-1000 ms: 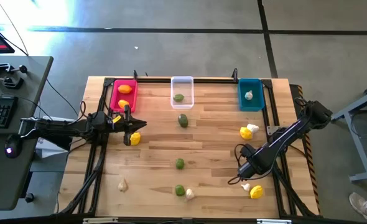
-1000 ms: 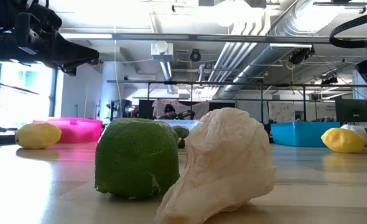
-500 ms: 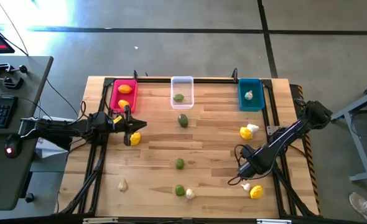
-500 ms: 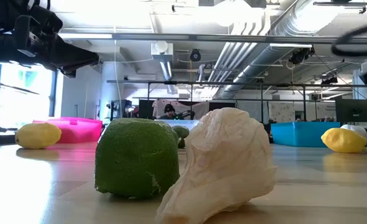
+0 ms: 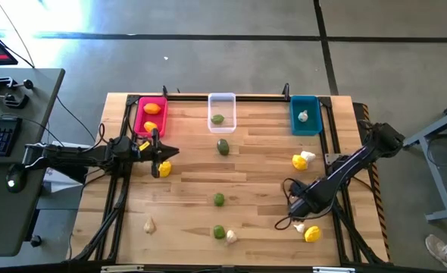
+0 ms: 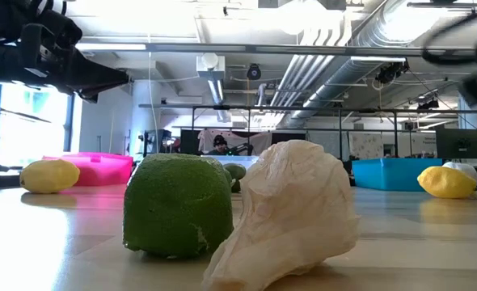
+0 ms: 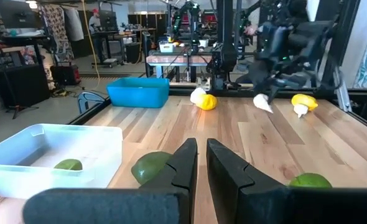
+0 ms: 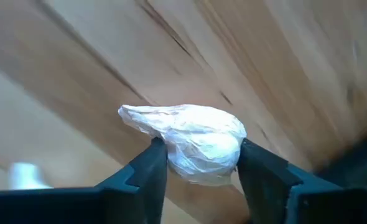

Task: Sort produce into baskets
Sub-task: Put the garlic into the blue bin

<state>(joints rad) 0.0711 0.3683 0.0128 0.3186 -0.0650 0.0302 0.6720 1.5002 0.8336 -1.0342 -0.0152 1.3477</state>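
Pinching a white garlic bulb (image 8: 196, 142) between its two fingers, my right gripper (image 5: 294, 206) hangs over the table (image 5: 261, 171) near its right front corner, just beside a lemon (image 5: 312, 234) and another garlic (image 5: 299, 227). My left gripper (image 5: 165, 152), fingers nearly pressed together and holding nothing, waits by a lemon (image 5: 164, 169) in front of the pink bin (image 5: 150, 116). At the far edge, the clear bin (image 5: 222, 112) holds a lime and the teal bin (image 5: 304, 115) holds a garlic.
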